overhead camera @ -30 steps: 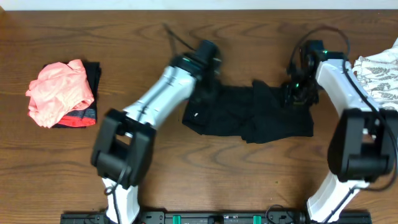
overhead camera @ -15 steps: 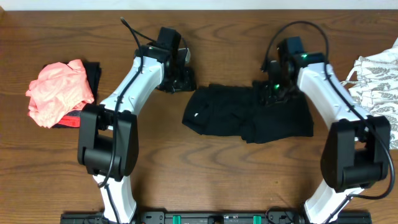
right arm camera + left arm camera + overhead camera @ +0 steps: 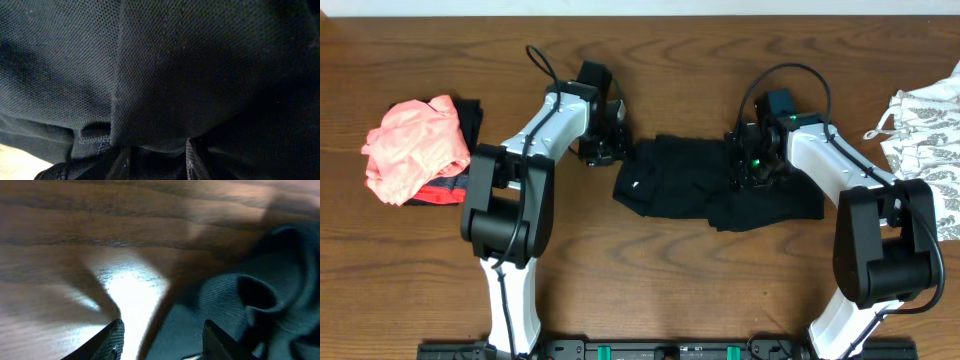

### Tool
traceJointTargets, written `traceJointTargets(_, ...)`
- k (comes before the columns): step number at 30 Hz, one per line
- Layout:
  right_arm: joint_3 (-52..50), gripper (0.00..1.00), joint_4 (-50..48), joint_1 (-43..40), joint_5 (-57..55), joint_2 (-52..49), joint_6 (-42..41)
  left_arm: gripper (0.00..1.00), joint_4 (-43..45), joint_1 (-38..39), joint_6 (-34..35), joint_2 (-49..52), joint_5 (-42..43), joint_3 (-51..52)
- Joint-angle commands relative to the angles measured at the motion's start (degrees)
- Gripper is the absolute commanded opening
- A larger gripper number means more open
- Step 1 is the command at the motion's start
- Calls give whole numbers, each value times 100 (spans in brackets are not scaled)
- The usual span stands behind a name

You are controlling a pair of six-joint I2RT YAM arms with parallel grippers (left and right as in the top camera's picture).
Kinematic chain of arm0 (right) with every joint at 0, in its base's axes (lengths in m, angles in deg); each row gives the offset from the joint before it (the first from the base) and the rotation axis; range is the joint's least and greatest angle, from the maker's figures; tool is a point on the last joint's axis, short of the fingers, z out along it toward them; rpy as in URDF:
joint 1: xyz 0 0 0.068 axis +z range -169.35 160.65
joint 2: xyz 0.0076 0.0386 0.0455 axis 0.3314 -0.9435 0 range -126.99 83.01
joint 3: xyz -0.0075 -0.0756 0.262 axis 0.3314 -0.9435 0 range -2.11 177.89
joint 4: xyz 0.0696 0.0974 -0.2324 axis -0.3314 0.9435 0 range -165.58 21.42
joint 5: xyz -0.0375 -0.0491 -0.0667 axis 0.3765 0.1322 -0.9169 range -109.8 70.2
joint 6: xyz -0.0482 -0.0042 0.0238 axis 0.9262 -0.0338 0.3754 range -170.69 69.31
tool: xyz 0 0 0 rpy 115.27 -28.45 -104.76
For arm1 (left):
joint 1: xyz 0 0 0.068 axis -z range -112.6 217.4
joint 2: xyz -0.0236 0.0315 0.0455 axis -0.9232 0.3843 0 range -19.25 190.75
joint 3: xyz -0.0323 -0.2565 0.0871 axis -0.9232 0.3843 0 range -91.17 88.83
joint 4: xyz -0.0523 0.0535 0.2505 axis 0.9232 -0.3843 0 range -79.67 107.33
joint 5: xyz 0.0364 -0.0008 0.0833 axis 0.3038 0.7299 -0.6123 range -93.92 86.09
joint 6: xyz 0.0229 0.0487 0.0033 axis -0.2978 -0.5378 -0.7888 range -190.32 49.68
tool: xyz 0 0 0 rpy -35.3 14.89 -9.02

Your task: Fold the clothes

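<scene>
The black garment [image 3: 680, 185] lay crumpled at the middle of the desk [image 3: 650, 290], likely needing both far corners pinched and drawn apart, flat, before any fold. At its left end the left gripper [image 3: 162, 342] stood partly open over bare wood and hem, holding nothing. The right gripper [image 3: 156, 159] pressed into cloth, its grip impossible to judge.
</scene>
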Motion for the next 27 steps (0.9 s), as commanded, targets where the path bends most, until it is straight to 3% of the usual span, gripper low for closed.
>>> traceJointTargets(1,-164,34,7,44,17,-61,-81,52,-17,-31,-48,275,68,55)
traceJointTargets(10,-164,34,-81,44,20,-61,-81,52,-267,55,-396,452,2065,114)
traceJointTargets(16,-164,35,-105,44,17,-61,-81,51,-616,149,-809,450,2673,114)
traceJointTargets(18,-164,35,-105,44,17,-61,-81,41,-601,146,-815,450,2771,114)
traceJointTargets(21,-164,34,-103,44,17,-61,-81,11,-546,116,-1005,450,2977,111)
traceJointTargets(22,-164,34,-103,44,17,-61,-81,6,-527,94,-1045,450,3071,109)
traceJointTargets(27,-162,33,-127,44,22,-61,-46,6,-531,-181,-1040,382,3272,105)
